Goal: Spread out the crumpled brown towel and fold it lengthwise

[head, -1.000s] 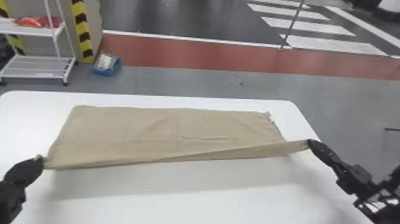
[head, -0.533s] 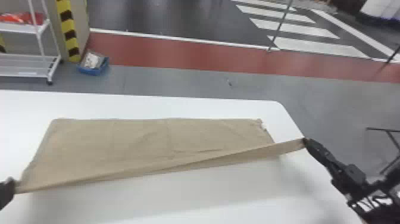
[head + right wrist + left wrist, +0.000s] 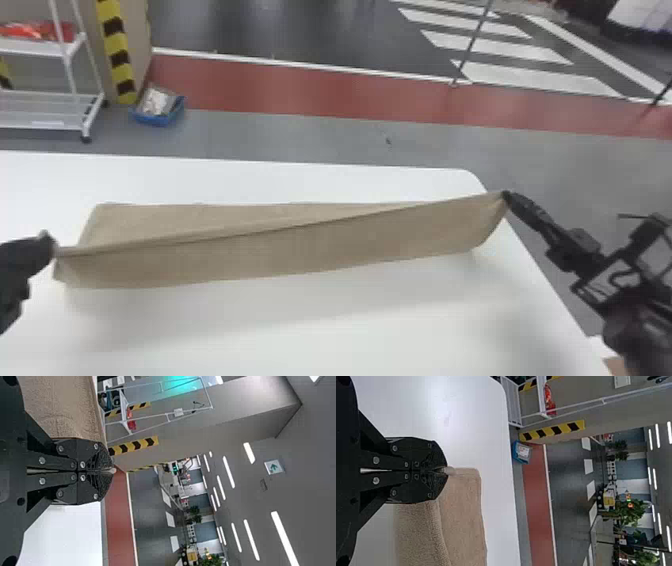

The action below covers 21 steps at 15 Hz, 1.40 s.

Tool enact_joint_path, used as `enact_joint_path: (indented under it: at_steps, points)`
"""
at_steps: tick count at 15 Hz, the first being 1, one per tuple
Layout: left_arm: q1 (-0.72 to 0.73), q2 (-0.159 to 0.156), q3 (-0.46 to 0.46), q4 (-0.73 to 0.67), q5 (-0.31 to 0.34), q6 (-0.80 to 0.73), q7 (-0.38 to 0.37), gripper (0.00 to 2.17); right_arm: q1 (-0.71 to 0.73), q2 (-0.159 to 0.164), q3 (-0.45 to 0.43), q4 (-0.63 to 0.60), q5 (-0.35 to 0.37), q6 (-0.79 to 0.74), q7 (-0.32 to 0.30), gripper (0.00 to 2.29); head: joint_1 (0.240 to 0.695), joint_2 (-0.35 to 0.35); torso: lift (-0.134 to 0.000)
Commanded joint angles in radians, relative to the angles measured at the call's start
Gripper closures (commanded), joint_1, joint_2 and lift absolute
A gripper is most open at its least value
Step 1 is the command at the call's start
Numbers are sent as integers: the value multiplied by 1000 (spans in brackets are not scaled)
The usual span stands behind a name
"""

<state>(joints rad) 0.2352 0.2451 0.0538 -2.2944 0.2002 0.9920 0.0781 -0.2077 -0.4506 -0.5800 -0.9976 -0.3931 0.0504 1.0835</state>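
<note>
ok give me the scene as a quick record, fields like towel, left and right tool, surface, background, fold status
towel: brown, stretched between both tools; a long ridge runs from one to the other, one panel on its near side, the rest behind it
left tool: shut on one end of the towel
right tool: shut on the other end
surface: white table
background: blue bin on the floor, white rack at the left
fold status: not finished, towel held at both ends
near edge touching table: cannot tell
</note>
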Motion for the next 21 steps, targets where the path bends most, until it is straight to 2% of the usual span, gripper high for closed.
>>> enact_joint_path:
  at_steps: [1, 7, 13, 18, 19, 21]
  points:
    - [-105, -1, -61, 107, -10, 14, 19, 1170, -78, 1, 32, 63, 45, 1, -28, 1328, 695, -265, -124]
    - [-295, -24, -141, 339, -30, 14, 31, 1170, -131, 1, 61, 151, 62, -20, -93, 1328, 695, -258, -124]
    - [-405, -38, -176, 461, -41, -14, 39, 1170, -136, -3, 26, 218, 48, -51, -168, 1332, 695, -279, -124]
    - [-479, -38, -199, 573, -44, -48, 34, 1170, -202, -3, 86, 315, 92, -155, -225, 1328, 695, -283, -124]
    - [-488, -38, -201, 592, -44, -51, 34, 1146, -216, -2, 111, 326, 94, -165, -246, 1322, 695, -281, -124]
    - [-499, -38, -213, 622, -47, -88, 42, 869, -239, 1, 164, 327, 105, -174, -275, 1308, 695, -270, -124]
